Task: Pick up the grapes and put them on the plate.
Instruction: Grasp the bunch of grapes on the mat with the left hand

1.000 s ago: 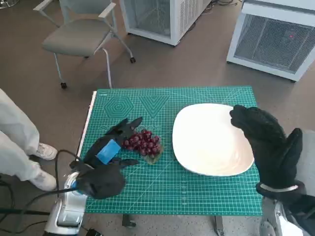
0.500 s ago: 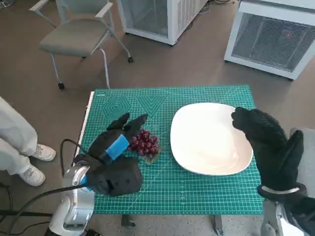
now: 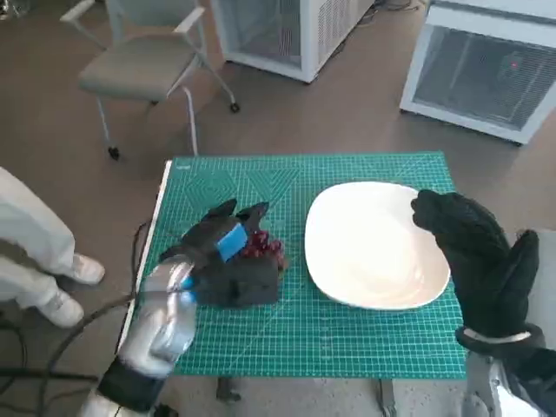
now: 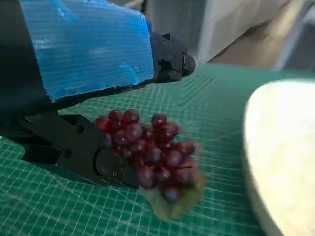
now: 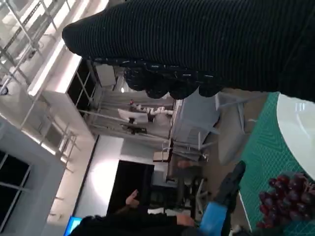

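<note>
Scene: the left hand (image 3: 228, 252) hangs over a bunch of grapes (image 3: 261, 248) on a green cutting mat (image 3: 347, 334), just beside the white plate (image 3: 373, 248).
Left hand: fingers spread around the bunch, one black finger (image 4: 93, 157) touching its near side and another arching over the far side; nothing is lifted yet (the grip looks unclosed in the left wrist view).
Right hand: the gloved right hand (image 3: 473, 252) hovers upright beside the plate's right edge, fingers loosely apart, grasping nothing.
Step in hand: closing on the bunch; judged best done by cupping low, under the widest part, and squeezing gently so that berries neither burst nor shed.
Grapes: dark red, glossy, round berries (image 4: 152, 152) packed in a lumpy cluster, with a flat green leaf (image 4: 170, 206) beneath; probably slippery and uneven to hold.
Plate: smooth, pale, shallow, rounded-square, with a raised rim to clear on the way in.
Mat: matte, gridded, likely grippy enough that the bunch will not slide away.
Risk: a pinch high on the cluster may leave loose berries behind.
</note>
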